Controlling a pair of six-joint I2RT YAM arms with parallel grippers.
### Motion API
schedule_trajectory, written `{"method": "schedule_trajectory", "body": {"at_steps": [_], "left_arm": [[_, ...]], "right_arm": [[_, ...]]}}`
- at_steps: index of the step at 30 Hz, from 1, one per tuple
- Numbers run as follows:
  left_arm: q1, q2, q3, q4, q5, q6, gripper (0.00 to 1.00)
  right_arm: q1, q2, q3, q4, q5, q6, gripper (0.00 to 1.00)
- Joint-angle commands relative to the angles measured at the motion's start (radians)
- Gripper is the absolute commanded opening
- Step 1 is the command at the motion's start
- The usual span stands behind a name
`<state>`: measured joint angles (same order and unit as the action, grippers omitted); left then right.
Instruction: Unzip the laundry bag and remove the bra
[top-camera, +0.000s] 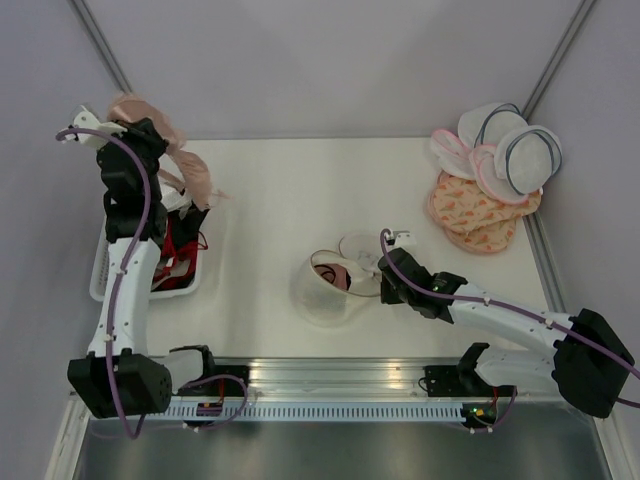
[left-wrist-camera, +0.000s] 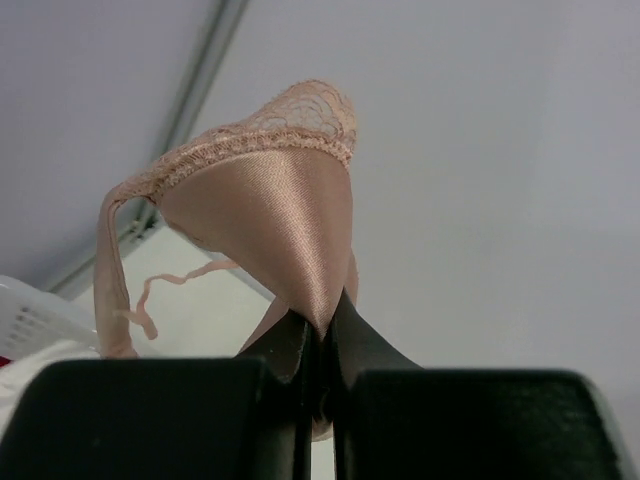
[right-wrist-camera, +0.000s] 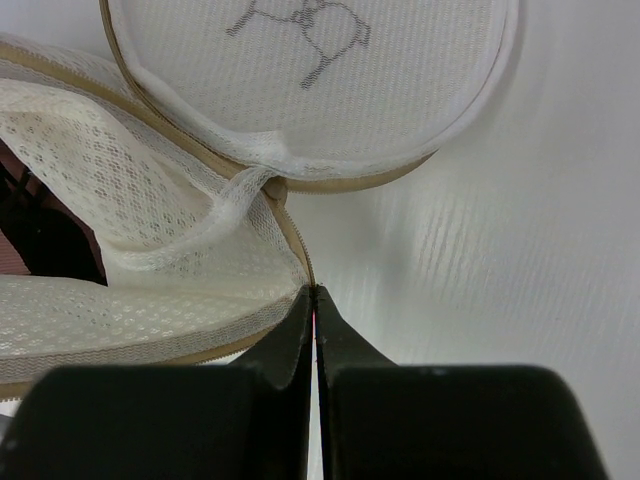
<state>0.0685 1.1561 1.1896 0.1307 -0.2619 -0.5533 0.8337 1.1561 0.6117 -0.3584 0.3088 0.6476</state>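
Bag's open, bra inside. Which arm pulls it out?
Left. The right gripper is shut at the bag's zip edge, right beside the bra inside. The left gripper is raised far off, shut on a peach bra.

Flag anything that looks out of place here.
The left claw is shut on a peach lace-trimmed bra, raised near the white basket, while the dusty pink bra lies inside the open laundry bag.

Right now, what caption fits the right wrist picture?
Shut black hand pinching the zipper of an opened round cream mesh laundry bag on a white table.
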Motion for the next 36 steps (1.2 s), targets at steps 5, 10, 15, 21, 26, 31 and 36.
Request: {"method": "schedule_trajectory", "body": {"at_steps": [5,10,15,21,26,31,36], "left_arm": [[0.074,0.022,0.081,-0.125,-0.319,0.105,0.02],[0.132,-0.003,-0.091,-0.192,-0.454,0.034,0.02],[0.224,0.002,-0.225,-0.325,-0.449,-0.101,0.02],[0.246,-0.018,-0.248,-0.376,-0.324,-0.148,0.39],[0.235,-0.215,-0.229,-0.375,-0.102,-0.158,0.97],[0.205,-0.429,-0.257,-0.399,0.156,-0.203,1.0],[0.133,-0.613,-0.332,-0.398,0.541,-0.263,1.0]], "right_arm": [[-0.001,0.02,0.023,0.045,-0.039,-0.032,0.01],[-0.001,0.022,0.037,0.041,-0.066,-0.058,0.01],[-0.001,0.005,0.026,0.056,-0.108,-0.062,0.0],[-0.001,-0.056,-0.02,0.055,-0.109,-0.06,0.01],[-0.001,-0.065,-0.021,0.061,-0.109,-0.055,0.0],[-0.001,-0.056,-0.007,0.061,-0.097,-0.052,0.0],[-0.001,-0.078,0.01,0.05,-0.08,-0.063,0.01]]}}
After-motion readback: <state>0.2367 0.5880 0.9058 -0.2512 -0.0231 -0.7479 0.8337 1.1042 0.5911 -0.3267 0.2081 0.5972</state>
